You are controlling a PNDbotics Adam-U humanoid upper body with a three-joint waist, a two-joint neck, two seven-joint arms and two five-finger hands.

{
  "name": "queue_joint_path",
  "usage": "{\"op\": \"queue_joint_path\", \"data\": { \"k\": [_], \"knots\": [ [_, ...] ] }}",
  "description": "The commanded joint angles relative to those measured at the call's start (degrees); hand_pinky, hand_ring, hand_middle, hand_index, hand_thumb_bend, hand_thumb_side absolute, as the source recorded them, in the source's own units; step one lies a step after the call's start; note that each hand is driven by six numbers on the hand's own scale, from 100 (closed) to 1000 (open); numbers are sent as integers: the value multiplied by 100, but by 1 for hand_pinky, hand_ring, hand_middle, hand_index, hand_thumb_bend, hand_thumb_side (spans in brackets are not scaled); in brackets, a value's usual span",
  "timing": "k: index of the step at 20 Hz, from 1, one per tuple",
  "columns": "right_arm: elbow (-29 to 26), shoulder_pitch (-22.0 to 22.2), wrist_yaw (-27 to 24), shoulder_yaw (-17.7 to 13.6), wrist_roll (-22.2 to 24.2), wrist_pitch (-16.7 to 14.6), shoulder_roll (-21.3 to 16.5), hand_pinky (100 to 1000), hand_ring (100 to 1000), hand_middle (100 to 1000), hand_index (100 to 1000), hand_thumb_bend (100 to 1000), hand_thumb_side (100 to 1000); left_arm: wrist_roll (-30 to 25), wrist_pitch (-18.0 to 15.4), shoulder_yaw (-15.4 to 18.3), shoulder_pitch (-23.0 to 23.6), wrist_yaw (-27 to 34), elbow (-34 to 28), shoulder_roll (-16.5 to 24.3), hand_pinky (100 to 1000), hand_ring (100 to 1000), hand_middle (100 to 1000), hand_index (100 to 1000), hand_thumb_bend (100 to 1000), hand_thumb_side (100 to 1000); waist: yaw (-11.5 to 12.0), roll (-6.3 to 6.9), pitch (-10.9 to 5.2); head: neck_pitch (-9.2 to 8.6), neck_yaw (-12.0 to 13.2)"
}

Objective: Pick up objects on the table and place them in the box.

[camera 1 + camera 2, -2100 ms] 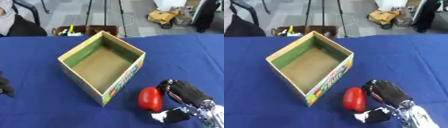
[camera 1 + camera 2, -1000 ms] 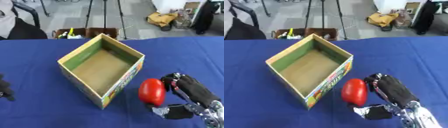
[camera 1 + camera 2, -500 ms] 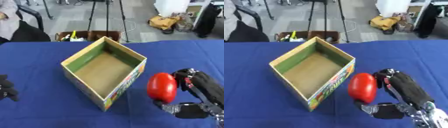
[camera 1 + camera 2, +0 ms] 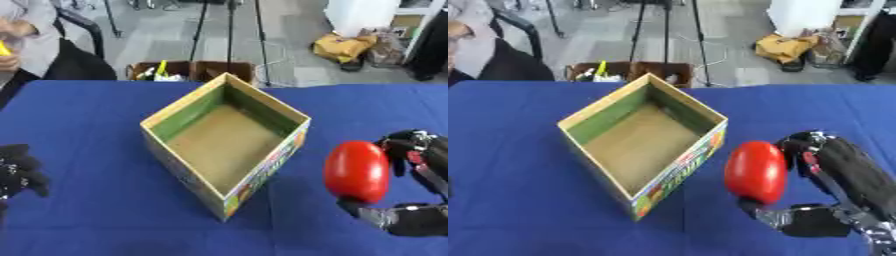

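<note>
Lower right of frame: right hand [image 4: 833,175] grasping red object [image 4: 756,171] (oval, smooth) beside open box [image 4: 645,141]; left hand [image 4: 17,170] open, left edge.

table cloth [image 4: 87,210]: deep blue | box [image 4: 226,150]: tan floor, green inner walls (multicoloured print outside) | object [image 4: 756,171]: glossy red | right hand [image 4: 842,180]: black, silver

Smooth red oval object [image 4: 756,171] held upright above the blue table, just right of the open, empty cardboard box [image 4: 642,143]
</note>
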Motion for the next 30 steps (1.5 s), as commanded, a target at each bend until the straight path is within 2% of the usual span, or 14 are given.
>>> {"op": "queue_joint_path", "data": {
  "k": [1, 10, 24, 30],
  "knots": [
    [-136, -70, -299, -89, -146, -53, -521, 100, 339, 385, 414, 228, 679, -4, 16, -19, -32, 41, -121, 139, 424, 509, 548, 752, 100, 949, 29, -21, -126, 59, 6],
    [-136, -246, -1052, -217, -170, 104, -1288, 100, 338, 381, 414, 217, 685, -49, 34, -32, -66, 3, -121, 151, 422, 509, 547, 751, 100, 951, 187, -136, -60, 91, -86],
    [-136, -662, -2210, -433, -220, 496, -1921, 100, 336, 379, 414, 219, 696, -108, -7, -53, -108, -71, -121, 156, 422, 509, 547, 750, 100, 952, 423, -271, 65, -51, -382],
    [-127, -791, -2603, -487, -242, 758, -2127, 100, 334, 378, 415, 222, 693, -118, -56, -63, -102, -65, -121, 163, 422, 509, 547, 750, 100, 950, 589, -301, 85, -144, -656]
  ]
}}
